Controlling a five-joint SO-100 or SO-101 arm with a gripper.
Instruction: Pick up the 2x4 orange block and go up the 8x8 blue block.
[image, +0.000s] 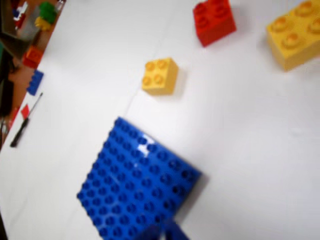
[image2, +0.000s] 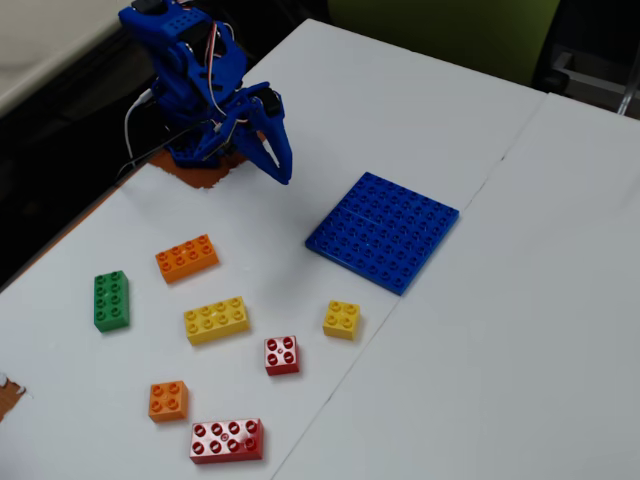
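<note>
A: Where are the fingers (image2: 282, 172)?

B: In the fixed view they hang as a dark blue point at the front of the folded arm (image2: 195, 85), tips down over bare table (image2: 560, 300). They look nearly together, but I cannot tell for sure; they hold nothing and touch no brick.

A: And the arm's pose?

B: Tucked back over its base at the table's 11 o'clock corner, wrist drooping forward. In the wrist view only a blurred blue tip shows at the bottom edge.

A: The orange 2x4 (image2: 187, 258)?

B: Flat on the table at about 7 o'clock from the fingers, well apart from them, studs up.

A: The blue plate (image2: 383, 230)?

B: At 4 o'clock from the fingers, lying flat; it fills the lower part of the wrist view (image: 137, 182).

A: Others?

B: A yellow 2x2 (image2: 342, 319) at 7 o'clock of the plate, a red 2x2 (image2: 282, 355), a yellow 2x4 (image2: 216, 320), a green brick (image2: 111, 300), an orange 2x2 (image2: 168, 400) and a red 2x4 (image2: 227, 440).
</note>
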